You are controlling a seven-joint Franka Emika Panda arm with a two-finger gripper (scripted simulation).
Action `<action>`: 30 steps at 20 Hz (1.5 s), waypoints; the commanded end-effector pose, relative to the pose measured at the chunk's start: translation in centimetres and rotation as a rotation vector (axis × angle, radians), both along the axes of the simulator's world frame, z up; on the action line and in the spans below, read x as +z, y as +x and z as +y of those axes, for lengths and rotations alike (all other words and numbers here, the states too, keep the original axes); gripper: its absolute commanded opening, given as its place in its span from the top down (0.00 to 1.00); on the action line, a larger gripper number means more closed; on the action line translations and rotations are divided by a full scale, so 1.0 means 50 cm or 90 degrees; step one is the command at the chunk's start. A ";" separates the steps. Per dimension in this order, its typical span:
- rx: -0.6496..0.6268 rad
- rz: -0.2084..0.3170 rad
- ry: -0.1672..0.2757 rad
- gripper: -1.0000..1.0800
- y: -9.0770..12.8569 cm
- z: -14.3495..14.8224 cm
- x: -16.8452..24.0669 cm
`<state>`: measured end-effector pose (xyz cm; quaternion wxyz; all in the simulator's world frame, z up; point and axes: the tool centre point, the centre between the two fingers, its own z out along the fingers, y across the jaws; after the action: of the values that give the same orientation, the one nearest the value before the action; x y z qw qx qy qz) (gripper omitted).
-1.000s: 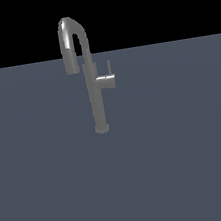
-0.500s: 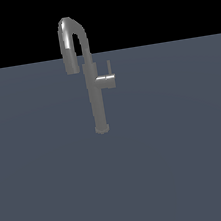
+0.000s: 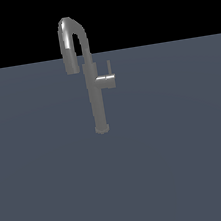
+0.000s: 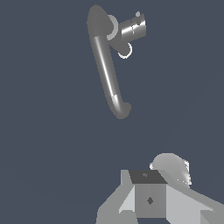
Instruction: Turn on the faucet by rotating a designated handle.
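Handle point(image 3: 107, 80) is jutting sideways from the faucet point(image 3: 96, 102) column toward the exterior view's right, its thin lever pointing straight up, in the upper middle of that frame. Faucet is standing upright on the flat grey-blue floor point(image 3: 181, 162), its arched spout curving over toward the exterior view's left. Gripper point(image 4: 151, 199) is showing only in the wrist view, well apart from the faucet point(image 4: 107, 70) and handle point(image 4: 133, 28), holding nothing, though I cannot tell how far the jaws are standing open.
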<state>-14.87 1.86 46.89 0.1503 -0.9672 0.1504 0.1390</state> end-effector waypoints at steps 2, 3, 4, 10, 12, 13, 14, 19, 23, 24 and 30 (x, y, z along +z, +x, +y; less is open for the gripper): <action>-0.041 0.037 0.040 1.00 0.041 -0.002 -0.013; -0.053 0.048 0.052 1.00 0.053 -0.003 -0.017; -0.064 0.059 0.063 1.00 0.065 -0.004 -0.022; -0.138 0.125 0.137 1.00 0.135 -0.014 -0.055; -0.163 0.149 0.162 1.00 0.158 -0.018 -0.068; -0.176 0.160 0.175 1.00 0.169 -0.020 -0.075; -0.189 0.172 0.189 1.00 0.181 -0.023 -0.083; -0.254 0.232 0.255 1.00 0.235 -0.036 -0.124; -0.307 0.279 0.308 1.00 0.273 -0.048 -0.161; -0.320 0.292 0.321 1.00 0.283 -0.050 -0.171; -0.401 0.365 0.402 1.00 0.333 -0.067 -0.236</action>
<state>1.14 -1.26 35.94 0.4097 -0.7254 0.4076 0.3739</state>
